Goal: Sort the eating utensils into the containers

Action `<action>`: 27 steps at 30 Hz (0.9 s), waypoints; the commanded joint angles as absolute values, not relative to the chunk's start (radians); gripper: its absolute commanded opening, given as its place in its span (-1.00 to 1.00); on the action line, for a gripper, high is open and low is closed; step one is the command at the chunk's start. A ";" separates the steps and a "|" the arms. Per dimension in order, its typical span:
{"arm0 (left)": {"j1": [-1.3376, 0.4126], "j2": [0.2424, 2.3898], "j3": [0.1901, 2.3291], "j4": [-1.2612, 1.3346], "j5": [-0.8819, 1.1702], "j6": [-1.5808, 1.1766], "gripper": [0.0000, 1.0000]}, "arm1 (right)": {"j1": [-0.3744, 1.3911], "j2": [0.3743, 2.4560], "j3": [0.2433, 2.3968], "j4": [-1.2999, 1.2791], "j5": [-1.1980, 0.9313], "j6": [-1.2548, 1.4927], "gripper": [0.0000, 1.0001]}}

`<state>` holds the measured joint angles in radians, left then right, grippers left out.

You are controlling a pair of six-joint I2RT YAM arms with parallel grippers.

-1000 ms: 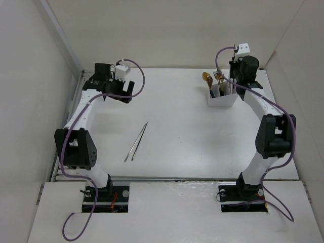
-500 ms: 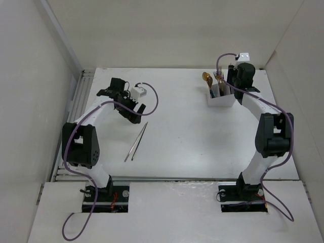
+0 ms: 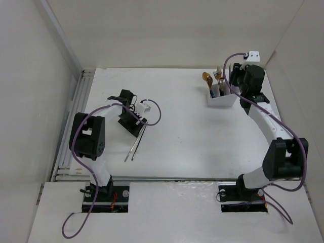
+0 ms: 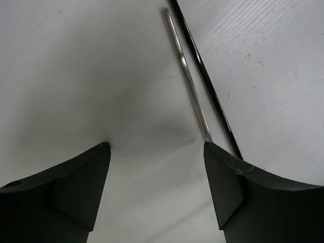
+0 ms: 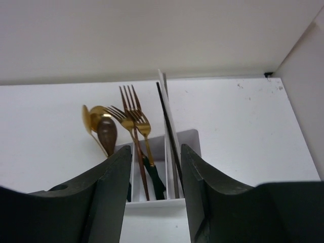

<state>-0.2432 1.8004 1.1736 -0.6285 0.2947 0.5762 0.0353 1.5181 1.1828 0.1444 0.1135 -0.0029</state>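
Two thin chopsticks (image 3: 133, 148) lie side by side on the table left of centre. My left gripper (image 3: 134, 125) is open and low over their far ends. In the left wrist view its jaws (image 4: 156, 147) stand wide apart on bare table, with the silver chopstick (image 4: 188, 76) and the dark one (image 4: 202, 71) running up from beside the right fingertip (image 4: 215, 162). The white divided container (image 3: 223, 99) stands at the back right, holding gold spoons (image 5: 96, 121), forks (image 5: 132, 111) and a pair of chopsticks (image 5: 167, 121). My right gripper (image 5: 156, 162) is open and empty, just short of the container (image 5: 152, 207).
White walls close in the table on the left, back and right; the right wall (image 3: 298, 61) is close behind my right wrist. A metal rail (image 3: 71, 126) runs along the table's left edge. Purple cables loop from both wrists.
My left arm has swung from the back left corner down to the chopsticks' far ends. My right wrist has drawn back a little from the container, to the right.
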 commanded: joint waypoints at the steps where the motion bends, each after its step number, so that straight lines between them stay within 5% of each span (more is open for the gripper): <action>1: -0.252 1.805 1.177 -0.669 0.344 0.589 0.42 | 0.075 1.441 1.149 0.186 0.121 0.009 -0.01; 27: -0.327 1.824 1.197 -0.675 0.227 0.497 0.41 | 0.084 1.306 1.063 0.186 0.160 0.009 -0.01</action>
<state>-0.3164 1.8072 1.1858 -0.6762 0.2905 0.5365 0.0814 1.3499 1.0702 0.1493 0.1390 -0.0025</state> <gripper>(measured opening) 0.712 0.493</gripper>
